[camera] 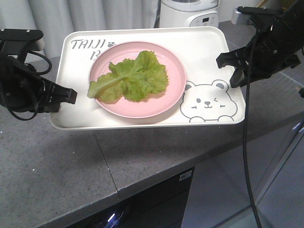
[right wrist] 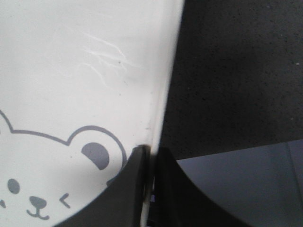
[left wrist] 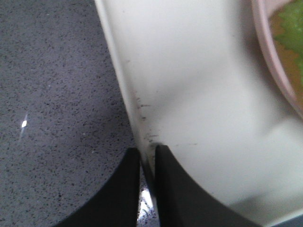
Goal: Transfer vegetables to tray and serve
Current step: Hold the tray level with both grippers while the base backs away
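Grey table [camera: 47,161] lies beneath the tray [camera: 209,52]. Its rims are clamped by the left claw [left wrist: 147,151] and the right claw [right wrist: 150,150]; between them, vegetables [camera: 135,76] lie on a pink plate [camera: 178,90].

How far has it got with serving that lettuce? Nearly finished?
Loading looks done: the lettuce lies on the pink plate, which sits on the tray. In hand: the left gripper and right gripper each pinch an opposite tray rim. To do: carrying it off to serve. It is lifted off the counter.
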Motion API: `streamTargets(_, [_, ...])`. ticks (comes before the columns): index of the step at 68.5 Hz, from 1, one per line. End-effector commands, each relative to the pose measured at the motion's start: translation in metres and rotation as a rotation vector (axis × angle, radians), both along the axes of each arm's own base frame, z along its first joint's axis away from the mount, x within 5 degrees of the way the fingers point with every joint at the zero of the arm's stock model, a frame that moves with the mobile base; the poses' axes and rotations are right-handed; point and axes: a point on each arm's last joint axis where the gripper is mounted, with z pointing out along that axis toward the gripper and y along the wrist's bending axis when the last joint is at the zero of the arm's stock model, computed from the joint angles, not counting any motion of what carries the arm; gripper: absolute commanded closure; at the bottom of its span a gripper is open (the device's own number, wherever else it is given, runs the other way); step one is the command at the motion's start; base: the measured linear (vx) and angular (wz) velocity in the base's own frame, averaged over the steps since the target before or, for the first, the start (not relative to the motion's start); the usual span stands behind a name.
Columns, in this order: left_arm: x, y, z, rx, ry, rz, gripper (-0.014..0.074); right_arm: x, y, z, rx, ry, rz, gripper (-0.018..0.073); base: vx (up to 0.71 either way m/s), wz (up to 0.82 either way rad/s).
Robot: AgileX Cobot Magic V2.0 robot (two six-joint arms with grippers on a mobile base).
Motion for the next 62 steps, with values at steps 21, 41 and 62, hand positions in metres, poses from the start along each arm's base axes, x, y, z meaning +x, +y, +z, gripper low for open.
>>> streamTargets(21, [-0.0045,-0.008,0.0249,-0.089,-0.128,-0.032,0.0602,-0.0164,0.0071,0.0286,0.06,-0.067,0.047,0.0565,-0.01,-0.19])
streamTargets(41, [-0.0045,-0.008,0.0249,-0.089,-0.128,-0.032,0.0602,-0.0164,0.0071,0.0286,0.06,-0.067,0.047,0.0565,-0.01,-0.19])
streamTargets(62, [-0.0045,-0.008,0.0249,-0.089,-0.128,-0.032,0.0602,-0.0164,0.0071,0.0286,0.06,-0.067,0.047,0.0565,-0.01,-0.17])
